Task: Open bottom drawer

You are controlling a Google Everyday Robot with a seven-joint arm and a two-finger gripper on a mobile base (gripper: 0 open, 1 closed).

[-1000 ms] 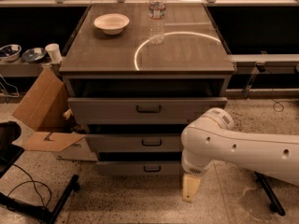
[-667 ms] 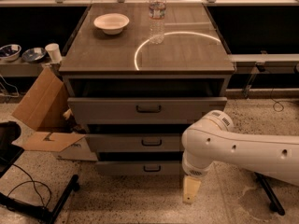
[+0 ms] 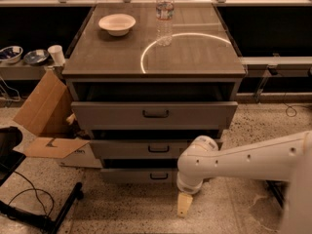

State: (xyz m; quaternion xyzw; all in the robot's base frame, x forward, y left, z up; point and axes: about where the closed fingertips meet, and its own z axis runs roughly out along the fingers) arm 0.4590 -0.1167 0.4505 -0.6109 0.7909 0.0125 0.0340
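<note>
The bottom drawer is the slimmest, narrowest grey front of three, low on the cabinet, with a small dark bar handle at its centre. It sticks out only a little. My white arm reaches in from the right and bends down in front of the drawer's right end. My gripper points down at the floor, just right of and below the handle, apart from it.
The middle drawer and the wide top drawer stand above. A white bowl and a water bottle are on the cabinet top. An open cardboard box lies at left, a black stand base at lower left.
The arm has shifted slightly left, bringing the gripper closer to the bottom drawer's handle. The drawers have not moved.
</note>
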